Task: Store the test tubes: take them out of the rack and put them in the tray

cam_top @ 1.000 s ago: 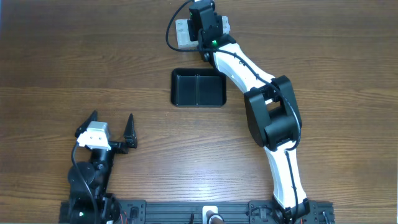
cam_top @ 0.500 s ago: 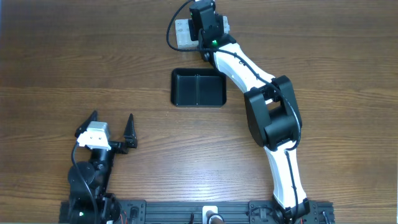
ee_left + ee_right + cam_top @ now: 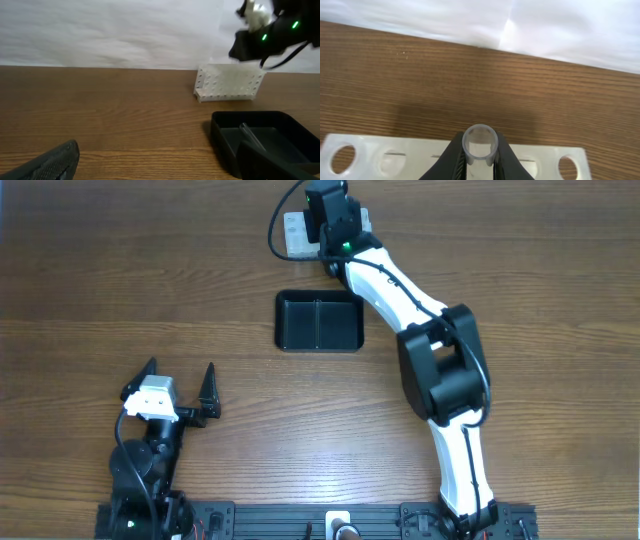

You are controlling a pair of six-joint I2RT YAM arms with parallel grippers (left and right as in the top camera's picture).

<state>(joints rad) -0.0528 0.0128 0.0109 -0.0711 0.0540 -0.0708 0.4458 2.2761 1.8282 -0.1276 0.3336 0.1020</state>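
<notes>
Pinching a clear test tube [image 3: 480, 141] just below its open rim, the right gripper [image 3: 480, 162] has one dark finger [image 3: 456, 159] pressed to each side of the glass. The tube stands upright between the jaws, its mouth facing the wrist camera. The white rack [image 3: 395, 159] lies directly under it. Whether the tube's lower end sits in a hole or hangs free of it cannot be told. Round holes show in the rack on both sides of the held tube, and bare wooden table [image 3: 420, 75] lies beyond the rack.

From above, the right gripper [image 3: 325, 220] covers most of the rack [image 3: 293, 228], which sits at 12 o'clock from the black tray [image 3: 320, 322], near it but not touching. A clear test tube lies down the middle of the tray. The right arm reaches up to the rack from its base at about 5 o'clock of the tray, passing the tray's right side.

The left gripper [image 3: 180, 370] sits well above the table at about 8 o'clock from the tray, well apart from it, with its jaws spread wide and nothing between them. Its wrist camera looks across the wood at the tray [image 3: 220, 135], with the rack [image 3: 230, 82] behind it and the right gripper [image 3: 260, 30] above the rack.
</notes>
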